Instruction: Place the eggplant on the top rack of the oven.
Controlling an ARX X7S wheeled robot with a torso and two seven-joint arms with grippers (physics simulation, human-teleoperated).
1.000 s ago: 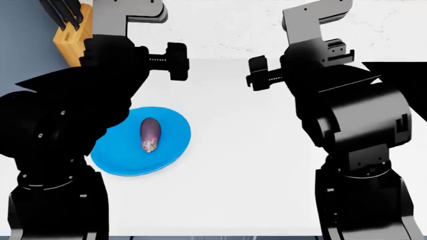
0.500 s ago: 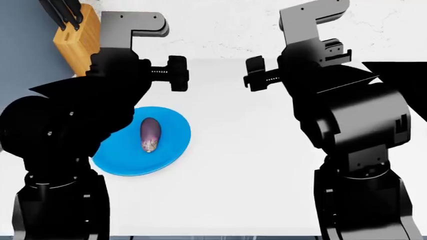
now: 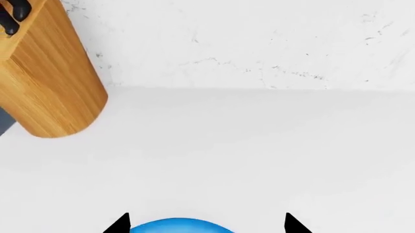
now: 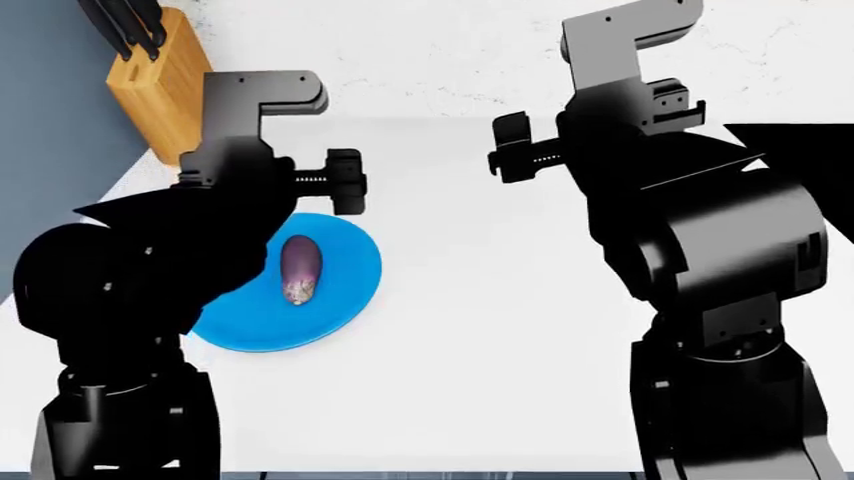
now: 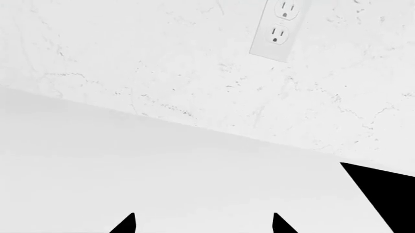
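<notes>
Left hand (image 3: 206, 224) moved nearer blue plate (image 4: 340, 290), fingers spread, empty. Eggplant (image 4: 299, 269) just below it. Reach step; next: descend, close on eggplant.

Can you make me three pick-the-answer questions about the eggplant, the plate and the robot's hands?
1. Where is the eggplant?
A. on the blue plate
B. inside the knife block
C. in the right gripper

2. What colour is the plate?
A. red
B. blue
C. green

3. What is the left gripper doing?
A. squeezing the eggplant
B. holding a knife
C. open, holding nothing

Answers:
1. A, the head view shows the purple eggplant lying on the plate on the white counter.
2. B, the plate is bright blue in the head view and its edge shows blue in the left wrist view.
3. C, the left wrist view shows its two fingertips apart with only the plate edge between them, nothing gripped.
</notes>
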